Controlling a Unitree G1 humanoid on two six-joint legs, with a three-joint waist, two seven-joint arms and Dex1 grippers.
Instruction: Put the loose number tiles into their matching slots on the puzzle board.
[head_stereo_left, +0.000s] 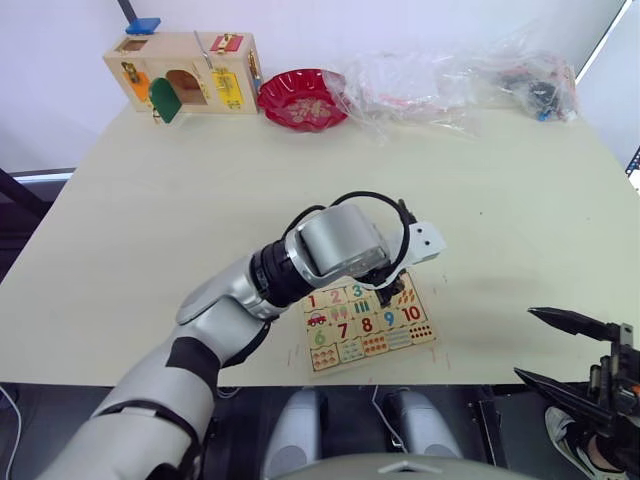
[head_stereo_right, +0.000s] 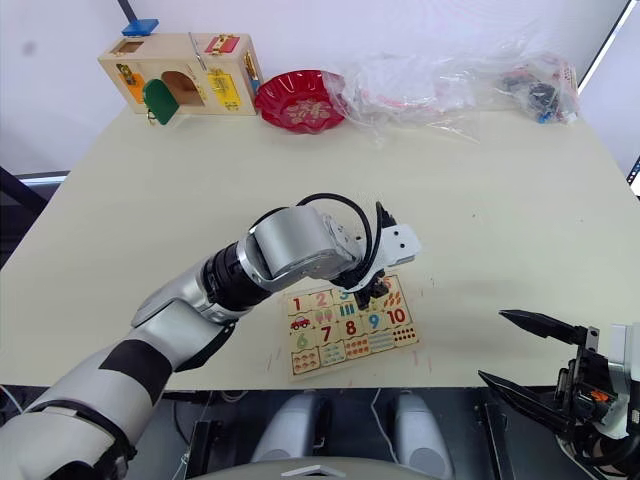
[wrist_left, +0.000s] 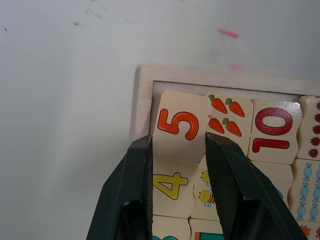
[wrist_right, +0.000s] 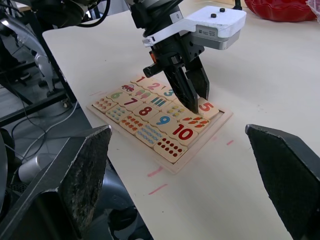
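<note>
Pale-wood puzzle board (wrist_right: 220, 127) on cream table (head_stereo_left: 520, 200). My left gripper (wrist_left: 175, 160), black fingers, sits around the pale tile with orange-red 5 (wrist_left: 181, 126); my arm's wrist is silver with a white block. Next tile has a yellow 4 (wrist_left: 170, 186). Orange carrots with green tops on the tile beside the 5 (wrist_left: 227, 116). Red 10 (wrist_left: 272, 129). Blue 9 (wrist_right: 163, 120), red 8 (wrist_right: 145, 111), red 7 (wrist_right: 130, 101). My right gripper (head_stereo_left: 565, 350) is black too. Far edge: red bowl (head_stereo_left: 302, 98), pale-wood box (head_stereo_left: 185, 68) with green, yellow, red pieces.
</note>
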